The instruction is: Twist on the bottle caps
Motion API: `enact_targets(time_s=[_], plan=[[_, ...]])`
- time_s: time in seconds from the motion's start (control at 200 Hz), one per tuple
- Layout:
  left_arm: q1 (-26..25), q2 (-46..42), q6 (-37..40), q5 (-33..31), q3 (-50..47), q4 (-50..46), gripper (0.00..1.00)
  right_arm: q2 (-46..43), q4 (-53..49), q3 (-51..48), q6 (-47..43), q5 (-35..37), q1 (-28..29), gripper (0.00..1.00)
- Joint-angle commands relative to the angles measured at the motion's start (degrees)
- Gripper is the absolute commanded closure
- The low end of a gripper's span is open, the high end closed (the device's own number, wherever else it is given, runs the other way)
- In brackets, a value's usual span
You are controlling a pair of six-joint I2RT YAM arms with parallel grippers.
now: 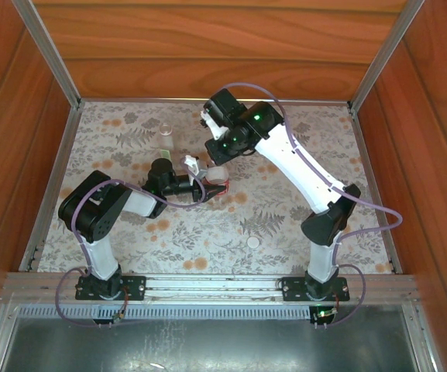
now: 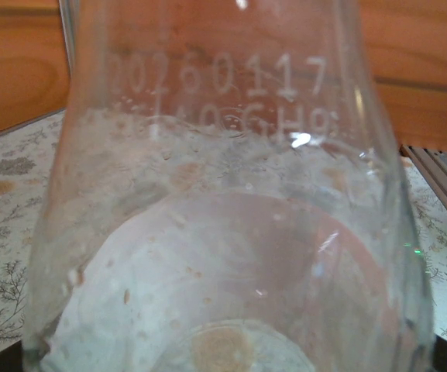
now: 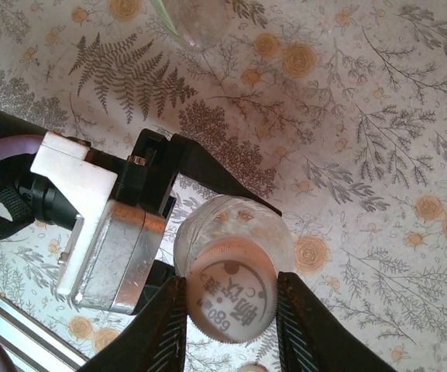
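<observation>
A clear bottle with a red label [image 1: 218, 180] stands upright at the table's middle, and my left gripper [image 1: 208, 186] is round its body. Seen from the left wrist, that bottle [image 2: 223, 194] stands right against the lens, with faint printed digits on its shoulder. My right gripper [image 3: 231, 310] hangs directly above it, shut on a white ribbed cap [image 3: 231, 301] that sits at the top of the bottle [image 3: 242, 221]. In the top view the right gripper [image 1: 218, 163] points down onto the bottle's neck. A second white cap [image 1: 253, 242] lies loose on the cloth. A second clear bottle [image 1: 165, 134] stands uncapped behind and to the left.
A flower-print cloth [image 1: 285, 225] covers the table. Wooden walls and aluminium posts [image 1: 49, 50] enclose it on three sides. The left arm's wrist camera block [image 3: 91, 225] sits close beside the held bottle. The second bottle's base [image 3: 196, 19] shows at the top of the right wrist view.
</observation>
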Motion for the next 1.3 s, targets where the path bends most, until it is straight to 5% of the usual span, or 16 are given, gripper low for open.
enact_targets(time_s=[0.0,0.255,0.49,0.685,1.294], plan=[[-1.0,1.3,0.7,-1.9,0.7,-3.6,0.33,3.8,-5.8,-3.7,3.9,-2.7,2.0,0.74],[-2.9,-1.3,3.9,-21.0,-0.2,-3.6,0.34,0.8,1.3,-9.7,15.4,2.4,2.7,0.76],[-11.6,-3.5,6.0,-44.7,0.2,-3.6,0.34,-2.2,8.2,-15.6,22.8,7.3,4.1,0.77],[-17.1,-4.3,2.4,-58.1,0.5,-4.2,0.35,-2.7,7.7,-17.6,24.9,11.5,4.3,0.77],[-19.9,-4.0,4.7,-59.9,1.3,-8.2,0.35,-3.2,8.0,-13.8,20.2,14.4,4.4,0.73]])
